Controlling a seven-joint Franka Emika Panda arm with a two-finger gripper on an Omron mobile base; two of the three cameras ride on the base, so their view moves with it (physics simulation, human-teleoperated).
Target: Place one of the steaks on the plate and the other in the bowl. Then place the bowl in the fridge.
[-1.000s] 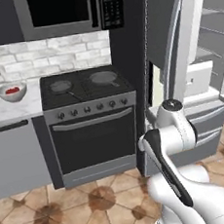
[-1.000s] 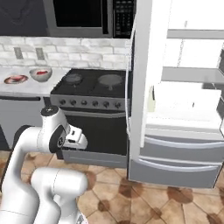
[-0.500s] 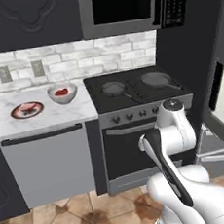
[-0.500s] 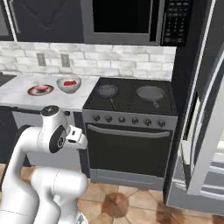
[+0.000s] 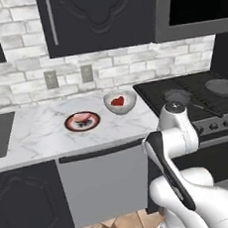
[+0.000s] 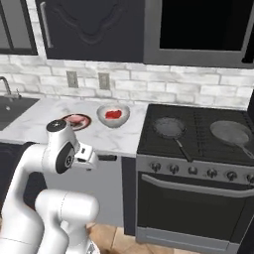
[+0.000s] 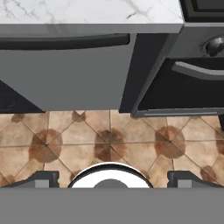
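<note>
1 steak [image 5: 117, 101] in bowl [image 5: 120, 103], 1 on plate [image 5: 82, 121].

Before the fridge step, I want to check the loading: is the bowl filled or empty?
Filled: the bowl on the counter holds the red steak, beside the plate carrying the pale steak.

Glossy white rounded arm [image 5: 174, 144], dark band along one link, grey joint cap, bulbous white base
</note>
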